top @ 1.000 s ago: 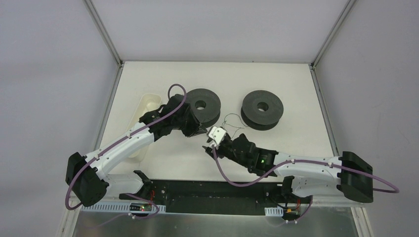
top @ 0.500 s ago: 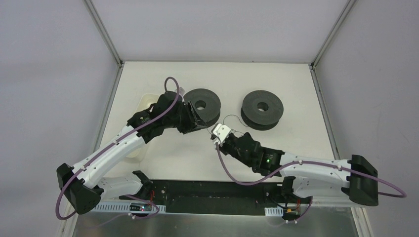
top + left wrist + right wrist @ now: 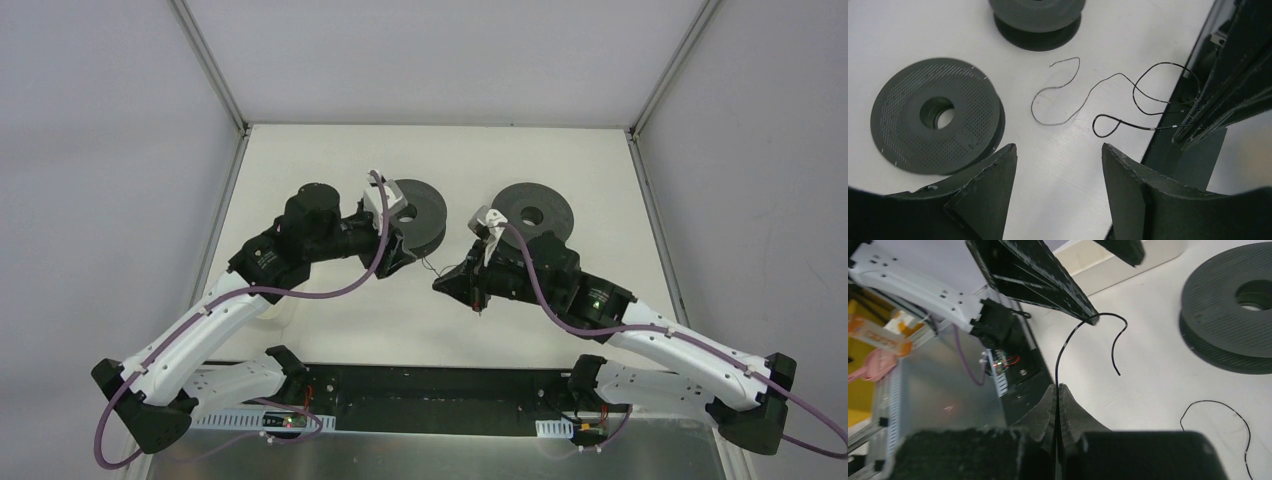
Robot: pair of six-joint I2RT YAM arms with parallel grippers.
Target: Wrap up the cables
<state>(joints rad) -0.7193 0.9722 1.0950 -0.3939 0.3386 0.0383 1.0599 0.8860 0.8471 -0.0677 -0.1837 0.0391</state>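
Pinching one cable (image 3: 1057, 371) end between closed tips, the right gripper (image 3: 1058, 389) hangs high over the middle of the table (image 3: 998, 60); loose curls lie ahead of the left gripper's (image 3: 1058, 167) wide, empty fingers, open tabletop around.

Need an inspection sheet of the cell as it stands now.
Surface: white table, no marks seen.
Job's things: thin cable loose on the table, one part pinched; left spool and right spool lie flat, apart.
Clutter: cream bin beside the left arm.
Grippers: left gripper open, empty; right gripper shut on the thin cable.
Cables: purple hoses run along both arms.
Surroundings: grey walls; a yellow object, a pink scoop and an orange-and-white bottle beyond the table.
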